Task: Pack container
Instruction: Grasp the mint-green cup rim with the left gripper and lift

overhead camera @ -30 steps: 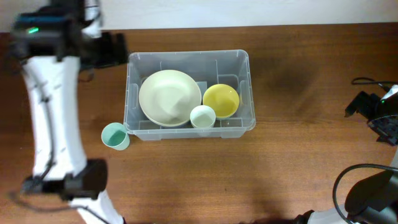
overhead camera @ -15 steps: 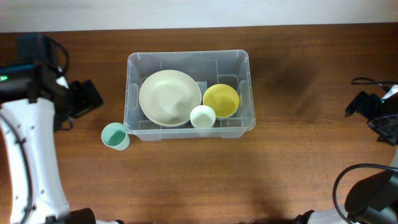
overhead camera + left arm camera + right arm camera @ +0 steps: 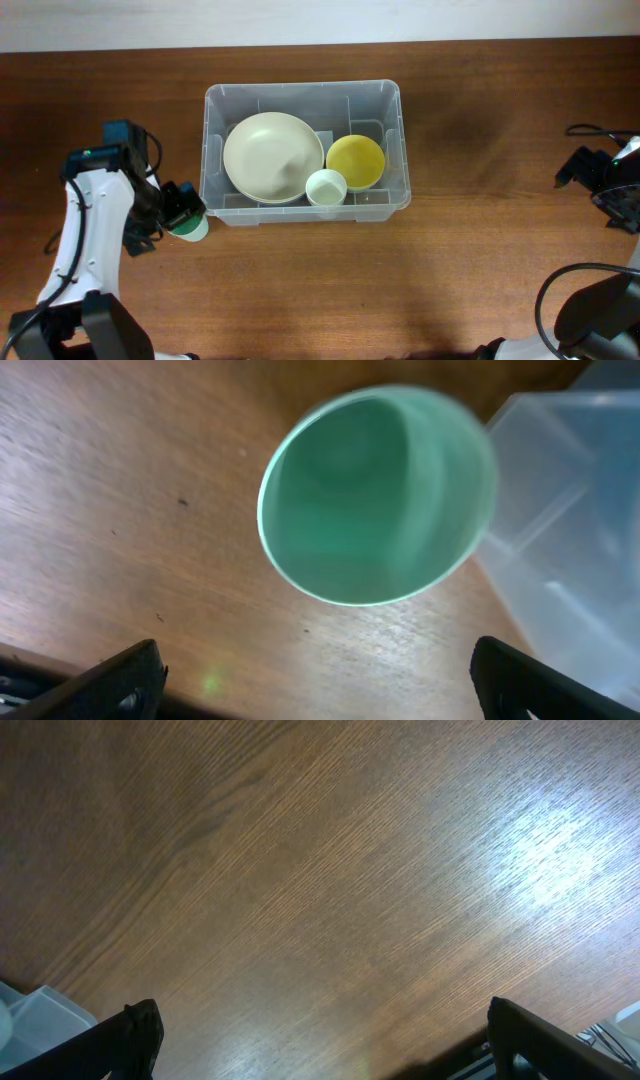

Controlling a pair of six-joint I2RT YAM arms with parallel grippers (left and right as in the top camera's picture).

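Note:
The clear container (image 3: 214, 100) sits mid-table and holds a large cream bowl (image 3: 266, 156), a yellow bowl (image 3: 355, 161) and a small white cup (image 3: 326, 187). A green cup (image 3: 192, 228) stands upright on the table just outside the container's front left corner; it also shows in the left wrist view (image 3: 375, 495), beside the container's corner (image 3: 570, 490). My left gripper (image 3: 172, 212) is open right above the green cup, its fingertips (image 3: 315, 675) wide apart and holding nothing. My right gripper (image 3: 600, 185) is open and empty at the far right edge (image 3: 320, 1040).
Black cables (image 3: 590, 130) lie at the right edge of the table. The right wrist view shows bare wood with a corner of the container (image 3: 35, 1015) at lower left.
My left arm has swung from the back left corner toward the front and right, ending above the green cup. The bowls, cups and right arm have not moved.

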